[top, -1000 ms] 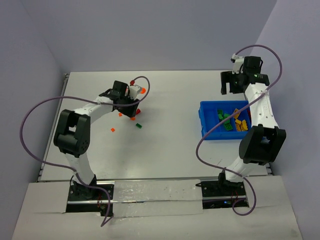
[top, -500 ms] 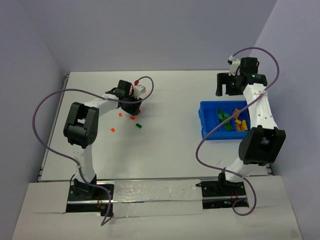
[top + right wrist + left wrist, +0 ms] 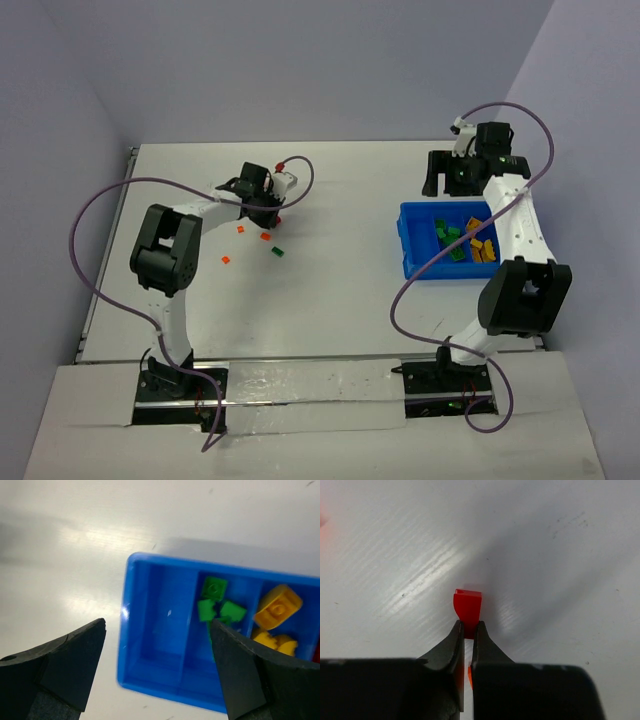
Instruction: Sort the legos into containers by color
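Pinching a red brick (image 3: 468,607) by its near end in the left gripper (image 3: 468,630), narrowed to the brick's own thickness, low over the white table (image 3: 560,555) at left of centre. Judging this to be the pick-up step: lifting straight up first, squeezing evenly to avoid pivoting or popping a brick gripped only at one end, then carrying it rightward.

Passing over loose pieces lying nearby on the way: orange bits (image 3: 240,230) and a green brick (image 3: 277,251), apart from one another.

Aiming for the blue bin (image 3: 405,240) at right, well apart from the pinch, and for whichever compartment is taking red. Seeing green bricks (image 3: 214,602) in one compartment and yellow bricks (image 3: 277,607) in the next.

Hovering past the bin's far side with the right gripper (image 3: 157,625), spread wide and carrying nothing.

Failing to make out the red compartment: only catching a red sliver cut off at the right edge of the right wrist view. Losing the held brick's lower end behind the fingers, and not resolving an orange speck just under them.
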Robot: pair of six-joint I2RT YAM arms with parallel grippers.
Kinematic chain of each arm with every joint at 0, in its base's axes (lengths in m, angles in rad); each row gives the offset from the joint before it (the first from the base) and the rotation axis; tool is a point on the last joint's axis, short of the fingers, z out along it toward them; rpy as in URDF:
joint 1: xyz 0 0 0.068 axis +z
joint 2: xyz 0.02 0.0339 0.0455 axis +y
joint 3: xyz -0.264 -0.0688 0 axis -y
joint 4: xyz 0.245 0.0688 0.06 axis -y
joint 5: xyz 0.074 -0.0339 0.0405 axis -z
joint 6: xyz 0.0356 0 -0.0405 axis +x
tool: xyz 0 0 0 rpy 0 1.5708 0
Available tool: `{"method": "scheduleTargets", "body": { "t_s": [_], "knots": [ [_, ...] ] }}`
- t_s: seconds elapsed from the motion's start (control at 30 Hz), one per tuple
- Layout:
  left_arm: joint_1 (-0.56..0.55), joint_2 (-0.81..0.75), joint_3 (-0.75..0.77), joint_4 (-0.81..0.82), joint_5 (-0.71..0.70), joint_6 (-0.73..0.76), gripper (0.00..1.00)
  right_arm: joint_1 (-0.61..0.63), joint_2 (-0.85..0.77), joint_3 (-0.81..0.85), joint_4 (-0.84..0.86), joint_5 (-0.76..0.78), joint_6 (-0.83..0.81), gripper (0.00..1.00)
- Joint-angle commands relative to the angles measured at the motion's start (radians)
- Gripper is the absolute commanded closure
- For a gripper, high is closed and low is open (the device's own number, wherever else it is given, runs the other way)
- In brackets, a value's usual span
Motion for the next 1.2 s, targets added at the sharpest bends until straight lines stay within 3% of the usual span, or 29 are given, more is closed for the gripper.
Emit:
{"method": "scheduleTargets", "body": {
  "t_s": [0.0,0.3,0.57,0.87,1.03,1.13,1.17],
  "knots": [
    [-0.031,-0.084,-0.033,0.040,-0.001,0.024,1.00,0.057,-0.119,-0.135,0.111,-0.139,0.107,0.09],
    [-0.065,-0.222,-0.050,-0.011,0.061,0.020,1.00,0.166,-0.125,-0.243,0.248,-0.319,0.274,0.10],
    [-0.223,-0.485,-0.150,0.002,0.112,-0.006,1.00,0.294,-0.011,-0.277,0.382,-0.675,0.467,0.01],
    [-0.325,-0.596,-0.134,-0.016,0.220,-0.066,1.00,0.442,0.028,-0.250,0.374,-0.752,0.425,0.00],
    [-0.348,-0.608,-0.124,-0.027,0.250,-0.070,1.00,0.465,0.027,-0.250,0.379,-0.796,0.412,0.08],
    [-0.352,-0.613,-0.129,-0.025,0.260,-0.072,1.00,0.471,0.029,-0.254,0.385,-0.817,0.408,0.18],
    [-0.354,-0.614,-0.132,-0.024,0.265,-0.071,1.00,0.472,0.032,-0.255,0.388,-0.821,0.409,0.26]
  ]
}}
